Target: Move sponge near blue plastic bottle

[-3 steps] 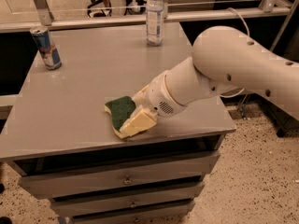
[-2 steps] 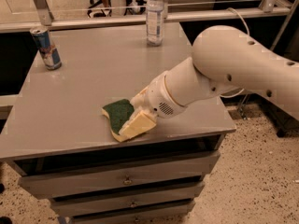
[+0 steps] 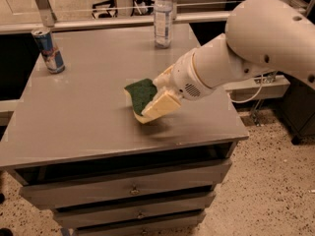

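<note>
Sponge (image 3: 141, 93) has shifted toward the bottle (image 3: 163, 16), clamped in the claw (image 3: 160, 102).

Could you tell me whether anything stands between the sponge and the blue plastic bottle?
Nothing visible does: the gripper holds the sponge mid-table, and bare tabletop runs to the blue plastic bottle at the back. The can stands far left.

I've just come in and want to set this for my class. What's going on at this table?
A robot arm reaches across the grey table, and its claw is closed on the sponge, holding it tilted near the table's middle. The blue plastic bottle stands upright at the far edge, well apart from the sponge, so the sponge is not yet beside it. A drink can stands at the far left corner.
</note>
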Controlling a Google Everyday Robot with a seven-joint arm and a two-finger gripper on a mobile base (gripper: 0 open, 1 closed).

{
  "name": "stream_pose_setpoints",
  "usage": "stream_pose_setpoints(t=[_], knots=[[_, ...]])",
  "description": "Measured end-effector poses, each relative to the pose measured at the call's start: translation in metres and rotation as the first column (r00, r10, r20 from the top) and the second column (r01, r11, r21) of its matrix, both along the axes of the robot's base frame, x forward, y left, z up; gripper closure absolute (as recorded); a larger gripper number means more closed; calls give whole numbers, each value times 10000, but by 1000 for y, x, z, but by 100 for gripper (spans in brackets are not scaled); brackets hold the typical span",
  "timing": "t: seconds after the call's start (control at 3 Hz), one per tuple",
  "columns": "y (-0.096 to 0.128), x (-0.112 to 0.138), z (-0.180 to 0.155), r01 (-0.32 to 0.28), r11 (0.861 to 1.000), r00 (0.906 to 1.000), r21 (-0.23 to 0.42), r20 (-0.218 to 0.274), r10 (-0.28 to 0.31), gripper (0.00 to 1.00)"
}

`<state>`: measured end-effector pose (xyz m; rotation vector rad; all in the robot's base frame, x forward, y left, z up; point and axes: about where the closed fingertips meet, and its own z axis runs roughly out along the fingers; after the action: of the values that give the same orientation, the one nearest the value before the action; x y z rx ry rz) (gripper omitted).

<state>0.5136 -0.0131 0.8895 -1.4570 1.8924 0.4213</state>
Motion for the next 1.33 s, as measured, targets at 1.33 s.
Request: stream_pose_setpoints(t=[1.33], knots=[[-88,86,57,1219,9917,9603,-399,2573,-1076,100]])
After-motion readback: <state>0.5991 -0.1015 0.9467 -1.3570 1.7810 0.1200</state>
